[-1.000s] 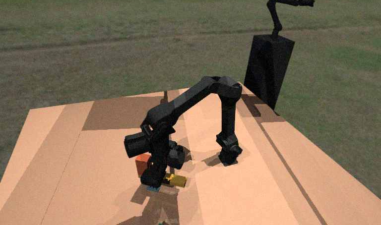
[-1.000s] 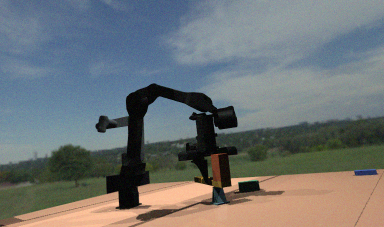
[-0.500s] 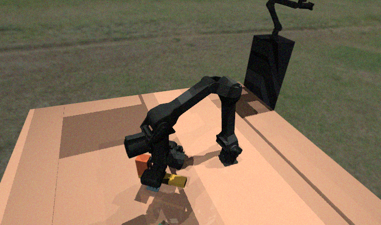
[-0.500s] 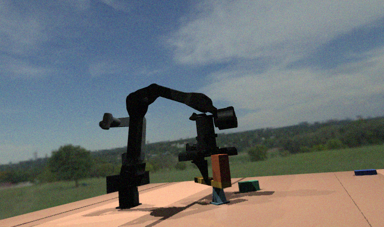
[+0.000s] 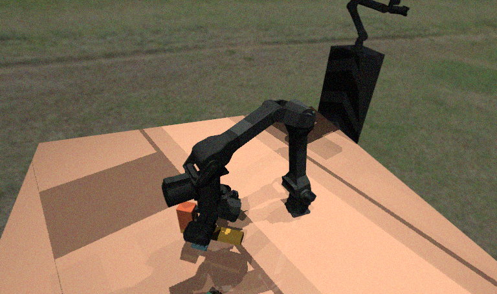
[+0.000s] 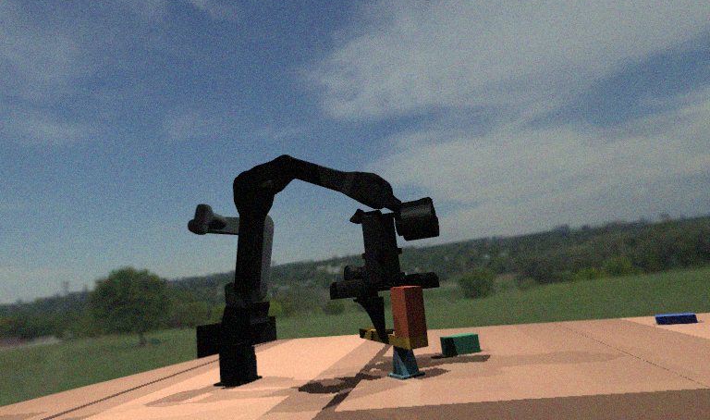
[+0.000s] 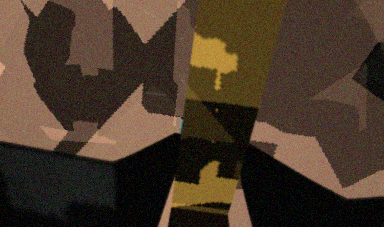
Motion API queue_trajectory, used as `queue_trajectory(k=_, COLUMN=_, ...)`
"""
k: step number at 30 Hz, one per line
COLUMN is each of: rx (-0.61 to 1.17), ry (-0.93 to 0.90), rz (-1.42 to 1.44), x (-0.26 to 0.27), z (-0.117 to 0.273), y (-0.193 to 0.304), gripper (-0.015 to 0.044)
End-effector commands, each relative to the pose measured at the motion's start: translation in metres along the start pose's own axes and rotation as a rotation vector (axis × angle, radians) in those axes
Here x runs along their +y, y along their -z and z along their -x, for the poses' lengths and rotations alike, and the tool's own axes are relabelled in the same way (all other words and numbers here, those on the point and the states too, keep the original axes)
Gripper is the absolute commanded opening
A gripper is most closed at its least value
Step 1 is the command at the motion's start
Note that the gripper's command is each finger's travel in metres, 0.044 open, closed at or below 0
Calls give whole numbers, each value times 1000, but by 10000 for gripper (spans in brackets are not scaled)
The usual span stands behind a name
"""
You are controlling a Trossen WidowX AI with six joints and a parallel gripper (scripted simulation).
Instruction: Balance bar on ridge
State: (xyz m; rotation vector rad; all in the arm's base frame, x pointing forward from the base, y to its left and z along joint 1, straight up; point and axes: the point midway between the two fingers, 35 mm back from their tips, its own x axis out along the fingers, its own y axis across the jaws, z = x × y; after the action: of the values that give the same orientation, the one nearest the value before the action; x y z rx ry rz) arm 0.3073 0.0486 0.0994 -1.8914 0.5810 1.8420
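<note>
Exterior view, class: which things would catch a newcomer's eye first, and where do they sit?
The black arm's pincer points straight down near the table's middle, shut on a yellow bar that carries a tall orange block at its nearer end. Directly beneath the bar stands a small teal ridge, and the bar sits right at its peak. A green block lies on the table just to the right.

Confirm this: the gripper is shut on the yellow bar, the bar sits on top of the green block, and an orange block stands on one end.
Wrong support. The exterior view shows the yellow bar on the blue ridge; the green block lies apart on the table. The gripper is shut on the bar, the orange block on one end.
</note>
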Motion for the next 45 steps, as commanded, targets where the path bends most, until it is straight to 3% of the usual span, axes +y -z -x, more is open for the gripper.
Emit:
queue_trajectory(k=1, rx=1, ry=3, rz=6, x=0, z=0, y=0, gripper=0)
queue_trajectory(k=45, rx=1, ry=3, rz=6, x=0, z=-4, y=-1, gripper=0)
